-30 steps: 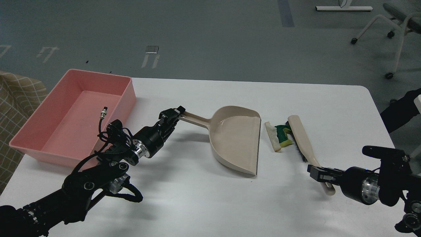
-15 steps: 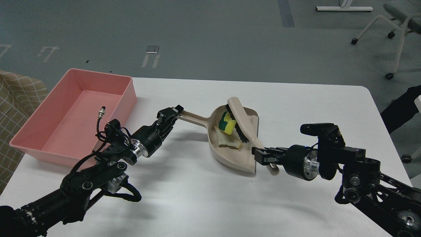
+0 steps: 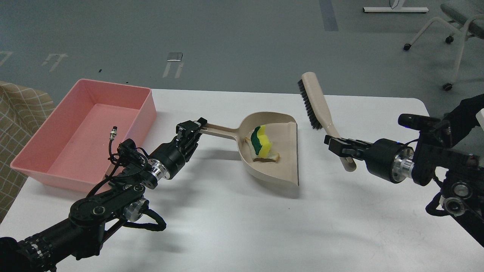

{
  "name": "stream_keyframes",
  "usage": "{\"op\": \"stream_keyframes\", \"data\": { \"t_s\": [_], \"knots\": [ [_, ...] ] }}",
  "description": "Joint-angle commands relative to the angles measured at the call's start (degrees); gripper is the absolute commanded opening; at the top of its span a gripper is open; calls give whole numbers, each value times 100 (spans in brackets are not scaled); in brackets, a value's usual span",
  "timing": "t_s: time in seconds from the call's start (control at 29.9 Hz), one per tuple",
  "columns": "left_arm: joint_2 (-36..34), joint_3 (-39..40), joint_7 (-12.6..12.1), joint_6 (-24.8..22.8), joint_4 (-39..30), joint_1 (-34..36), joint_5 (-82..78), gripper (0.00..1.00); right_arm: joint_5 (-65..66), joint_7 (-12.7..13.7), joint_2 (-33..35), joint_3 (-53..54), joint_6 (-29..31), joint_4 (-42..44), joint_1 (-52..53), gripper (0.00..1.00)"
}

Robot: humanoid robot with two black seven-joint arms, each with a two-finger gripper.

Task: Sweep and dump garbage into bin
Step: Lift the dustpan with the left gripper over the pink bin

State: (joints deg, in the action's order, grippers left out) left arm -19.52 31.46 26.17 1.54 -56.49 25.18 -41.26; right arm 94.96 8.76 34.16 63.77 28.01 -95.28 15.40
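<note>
The garbage lies in the beige dustpan (image 3: 281, 166) at the table's middle: a yellow sponge piece with a dark green layer (image 3: 261, 140) rests on a whitish bread-like slice with brown crust (image 3: 269, 157). My left gripper (image 3: 191, 130) is shut on the end of the dustpan's handle. My right gripper (image 3: 336, 145) is shut on the handle of the beige brush (image 3: 315, 102), held up in the air right of the dustpan, black bristles facing left. The pink bin (image 3: 34, 158) stands at the table's left side, left of my left gripper.
The white table (image 3: 242, 226) has a rounded far right corner. A checked beige cloth (image 3: 17, 109) is beyond the table's left edge. Chair legs on castors (image 3: 446, 45) stand on the grey floor at the far right.
The brush swept both scraps into the dustpan, then my right gripper lifted it up and away to the right. The dustpan shifted slightly; my left gripper kept hold of its handle.
</note>
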Motion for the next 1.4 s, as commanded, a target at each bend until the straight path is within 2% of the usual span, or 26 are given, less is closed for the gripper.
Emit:
{"op": "stream_keyframes", "data": {
  "t_s": [0.0,0.23,0.4,0.6,0.67,0.8,1.04,1.14,1.2,1.24,1.3,1.37],
  "knots": [
    [-26,35,2,-57,-73,13,215,2,-39,-32,144,583,-1,44,-414,2],
    [-595,588,2,-84,-783,-31,628,2,-48,-32,285,1357,-1,167,-1486,2],
    [-1229,914,-7,-154,-1075,-57,804,2,-48,-41,267,1463,-1,264,-1663,2],
    [-2450,1335,-16,-619,-1119,-57,1401,2,-48,-41,223,1463,-1,299,-1733,2],
    [-2854,1502,-16,-927,-1040,-66,1542,2,-48,-41,214,1454,-1,299,-1742,2],
    [-3627,1723,-16,-1594,-488,-84,1884,2,-48,-32,197,1454,-1,430,-1803,2],
    [-4165,1714,-16,-2123,270,-84,1903,2,-57,-41,21,1463,-1,545,-1892,2],
    [-4288,1661,-16,-2342,1042,-84,1903,2,-57,-50,21,1472,-1,545,-1892,3],
    [-4297,1714,-7,-2858,1804,-75,1911,2,-57,-50,21,1472,-1,545,-1891,3],
    [-4297,1714,-7,-2861,1808,-75,1912,2,-57,-50,21,1472,-1,545,-1892,3],
    [-4297,1723,2,-2954,2394,-40,1912,2,-57,-50,12,1463,-1,545,-1892,3],
    [-4341,1705,2,-2954,2607,-40,1885,2,-57,-50,-23,1463,-1,545,-1892,3]
  ]
}}
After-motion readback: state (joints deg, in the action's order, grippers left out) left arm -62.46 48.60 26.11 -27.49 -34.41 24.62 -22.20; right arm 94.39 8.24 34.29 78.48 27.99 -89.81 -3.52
